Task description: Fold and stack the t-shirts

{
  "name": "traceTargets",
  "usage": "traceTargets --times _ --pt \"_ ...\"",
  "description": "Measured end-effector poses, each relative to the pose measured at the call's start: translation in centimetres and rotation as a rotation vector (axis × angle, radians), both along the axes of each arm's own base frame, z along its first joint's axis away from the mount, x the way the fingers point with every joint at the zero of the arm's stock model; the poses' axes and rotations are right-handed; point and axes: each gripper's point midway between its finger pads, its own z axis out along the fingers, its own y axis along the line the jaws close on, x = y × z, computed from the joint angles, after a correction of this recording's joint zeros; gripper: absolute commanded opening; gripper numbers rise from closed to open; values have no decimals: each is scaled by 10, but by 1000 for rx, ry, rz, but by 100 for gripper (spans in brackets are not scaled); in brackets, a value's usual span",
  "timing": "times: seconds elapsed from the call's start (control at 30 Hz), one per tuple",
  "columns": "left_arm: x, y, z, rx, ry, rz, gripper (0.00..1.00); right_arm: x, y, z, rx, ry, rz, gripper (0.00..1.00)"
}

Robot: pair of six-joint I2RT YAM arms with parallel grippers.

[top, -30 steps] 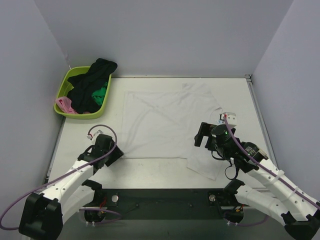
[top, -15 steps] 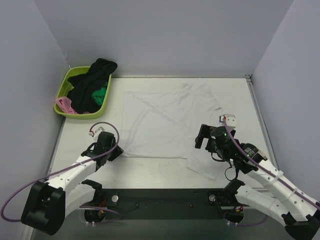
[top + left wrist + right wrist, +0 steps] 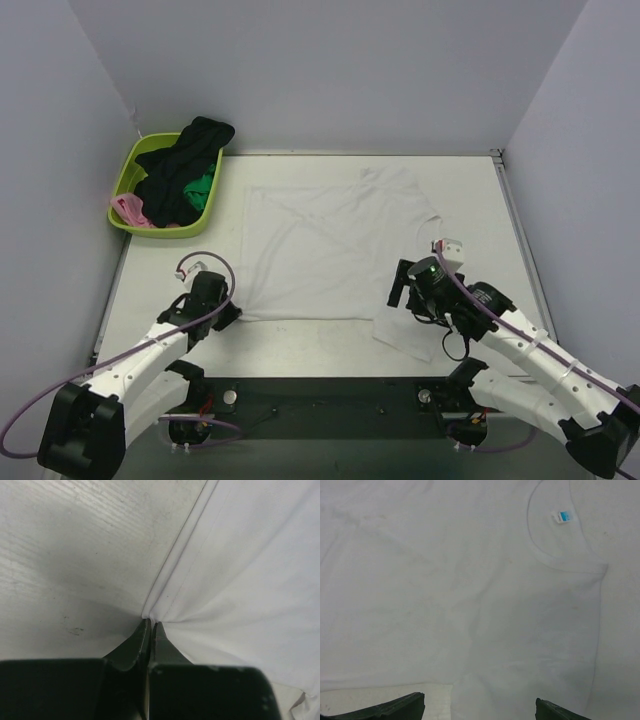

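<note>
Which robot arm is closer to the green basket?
Left. The left arm pinches a corner of the white t-shirt near the basket; the right arm hovers across the shirt, farther away.

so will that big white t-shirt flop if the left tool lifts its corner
Probably floppy: the large plain white cloth t-shirt puckers where the shut left tool pinches its edge. Likely light too, since it lies thin and flat. The rest would probably drag behind.

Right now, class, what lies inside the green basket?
The basket holds a heap: black cloth on top, green cloth and pink cloth peeking out. Anything beneath, and the basket's floor, is covered.
</note>
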Motion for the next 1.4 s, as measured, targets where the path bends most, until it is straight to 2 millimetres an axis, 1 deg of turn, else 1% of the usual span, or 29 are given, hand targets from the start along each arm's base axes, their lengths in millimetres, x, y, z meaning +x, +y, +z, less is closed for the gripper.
traceTargets --times 0.07,0.17,0.23,0.33,0.43,0.67,0.9,1.13,1.3,1.4 --pt "-5 2 0 3 6 0 0 -10 -1 -18 -2 66 -15 91" --pt "-12 5 1 9 14 -2 0 -32 -8 -47 -2 165 -37 90" --pt "-14 6 1 11 17 -3 0 -46 -12 -63 14 213 -55 88" --pt "-15 6 0 13 23 -4 0 -65 -16 -79 55 269 -83 86" --pt "-13 4 -1 9 21 -7 0 -78 -17 -90 99 303 -111 83" --pt "-5 -1 -1 -6 4 -14 0 -95 -21 -103 150 351 -173 80" --pt "-2 -2 -1 -10 -2 -17 0 -94 -21 -101 202 327 -216 74" --pt "2 -5 -1 -17 -7 -23 0 -97 -27 -109 213 331 -277 72" --pt "6 -8 -1 -21 -5 -31 0 -96 -28 -109 231 315 -307 72" --pt "9 -11 -1 -25 -1 -40 0 -95 -30 -110 213 322 -325 72"
